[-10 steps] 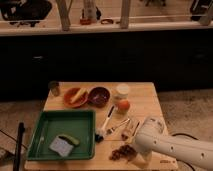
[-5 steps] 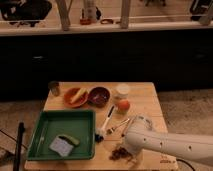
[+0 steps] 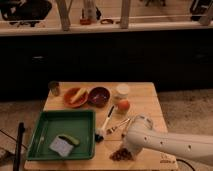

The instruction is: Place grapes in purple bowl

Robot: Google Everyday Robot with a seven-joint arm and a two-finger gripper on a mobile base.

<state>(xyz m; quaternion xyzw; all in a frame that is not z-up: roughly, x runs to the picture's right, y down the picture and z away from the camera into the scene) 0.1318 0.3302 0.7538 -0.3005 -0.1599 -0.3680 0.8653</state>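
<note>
Gripper [image 3: 125, 147] at grapes [image 3: 120, 155]; utensil [image 3: 107, 120] and orange fruit [image 3: 123, 105] lie toward purple bowl [image 3: 99, 95].

overall: dim, warm indoor light; the table top [image 3: 145, 95] was the lit patch.
brightest: the table top, around the gripper [image 3: 127, 145].
gripper: hung low at the table's near edge, over the grapes [image 3: 121, 154], in its own soft shadow.
glare: pale sheen on the white arm [image 3: 165, 142], right of the gripper.

On the worktop [image 3: 145, 98] the grapes [image 3: 120, 154] lie at the front edge, right of the tray [image 3: 64, 113], the gripper [image 3: 126, 146] just above them, the purple bowl [image 3: 99, 95] well behind.
</note>
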